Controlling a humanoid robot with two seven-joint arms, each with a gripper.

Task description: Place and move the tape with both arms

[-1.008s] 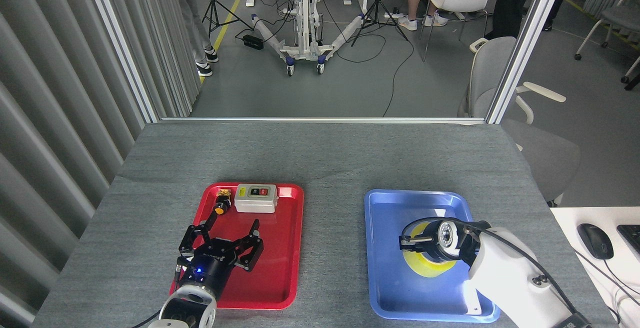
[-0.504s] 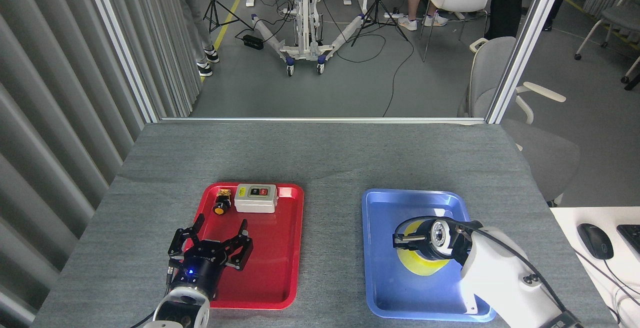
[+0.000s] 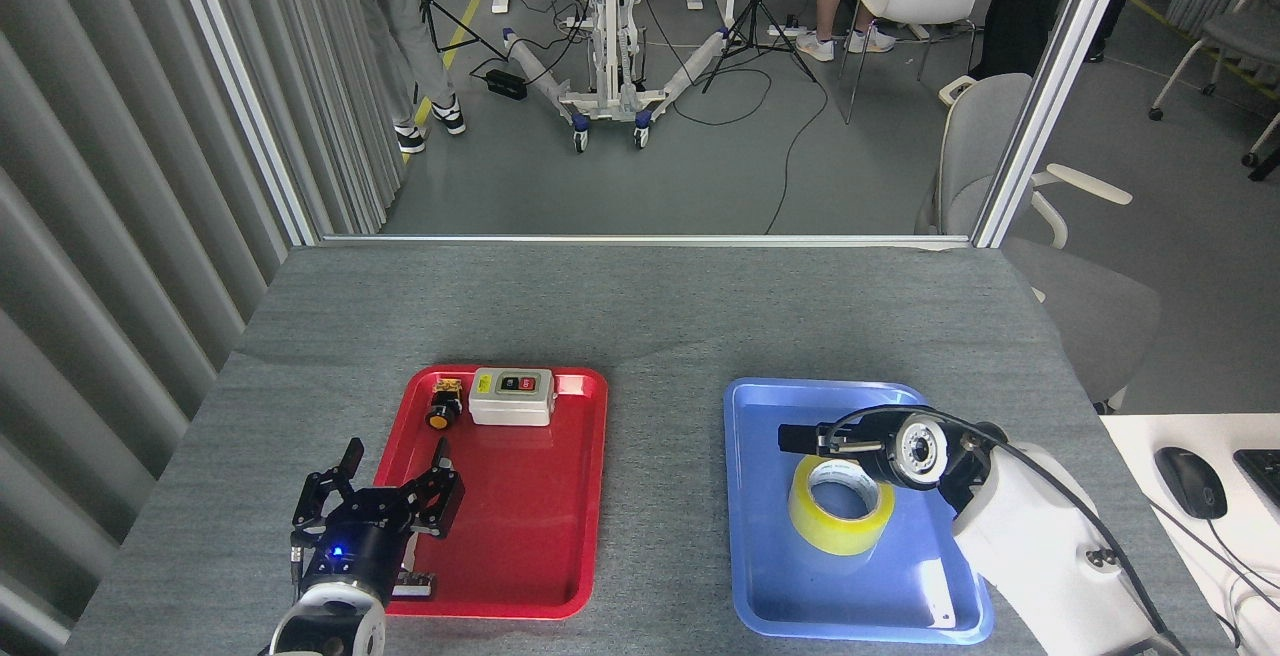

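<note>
the tape lies flat, core upward, in the blue tray on the right half of the worktop, toward that tray's middle. nothing is holding it.

the right gripper sits just beyond the roll, on the side toward the worktop's far edge, and appears clear of it. it is seen nearly end-on, so whether its jaws are apart or together cannot be told.

the left gripper hovers over the near left corner of the red tray, its jaws spread wide and empty. the red tray also carries a grey switch box and a small push button along its far edge, both well apart from the left gripper.

task status, as a judgement: the roll is set down in the blue tray, so one placement looks complete. what is left is probably for both arms to draw back, with the tape staying in the blue tray.
</note>
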